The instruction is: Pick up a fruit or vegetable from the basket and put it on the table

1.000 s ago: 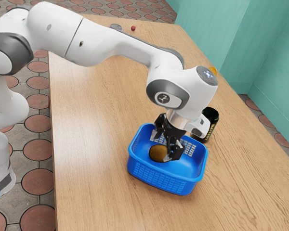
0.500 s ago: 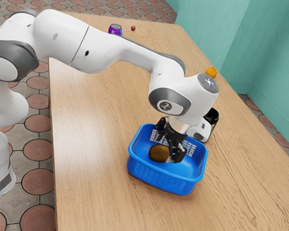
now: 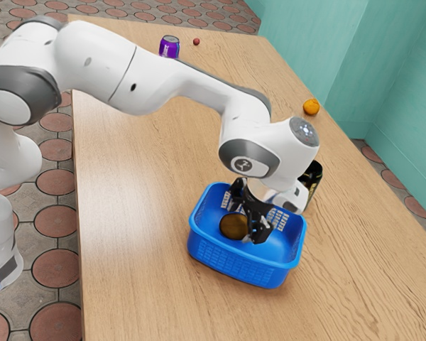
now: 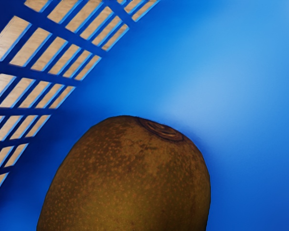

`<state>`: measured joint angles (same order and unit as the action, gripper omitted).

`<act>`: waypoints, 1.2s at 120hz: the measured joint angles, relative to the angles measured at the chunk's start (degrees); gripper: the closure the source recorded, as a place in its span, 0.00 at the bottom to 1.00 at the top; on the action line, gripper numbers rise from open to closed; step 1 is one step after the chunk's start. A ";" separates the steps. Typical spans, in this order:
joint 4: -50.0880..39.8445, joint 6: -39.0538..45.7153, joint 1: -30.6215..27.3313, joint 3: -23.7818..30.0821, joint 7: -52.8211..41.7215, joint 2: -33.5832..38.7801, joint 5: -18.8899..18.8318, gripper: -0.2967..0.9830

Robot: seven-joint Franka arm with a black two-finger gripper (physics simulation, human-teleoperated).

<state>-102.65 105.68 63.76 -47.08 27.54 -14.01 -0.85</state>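
While the white arm (image 3: 149, 78) reaches across from the upper left of the exterior view, the end effector (image 3: 246, 224) points down into the blue basket (image 3: 238, 267), right of centre in the lower half of the frame. Its two fingers stand apart, with nothing clamped between them. The brown kiwi (image 3: 232, 226) lies inside the basket, beneath the end effector; the wrist view shows it resting near a slotted wall. The basket sits on the wooden tabletop (image 3: 138, 206). A dark can (image 3: 314, 179) stands just beyond it, right of centre and partly hidden by the arm. An orange (image 3: 311, 106) lies towards the upper right, while a purple can (image 3: 170, 47) and a small red ball (image 3: 197, 42) are close together near the top.
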 joint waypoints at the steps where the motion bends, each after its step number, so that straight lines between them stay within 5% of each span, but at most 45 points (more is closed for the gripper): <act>1: -0.02 0.05 -0.04 0.00 -0.02 -0.05 0.00 0.28; 28: -0.12 1.09 -0.47 0.05 -0.56 -1.45 0.06 0.31; 70: -0.10 1.56 -0.81 0.09 -0.89 -2.00 0.04 0.54; 125: 0.87 0.13 -0.97 -0.68 -1.22 0.41 0.24 0.62; 144: 9.63 -4.76 -0.89 -5.23 -1.57 4.92 -1.66 0.56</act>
<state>-93.02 100.92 62.88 -52.30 25.97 -9.09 -2.51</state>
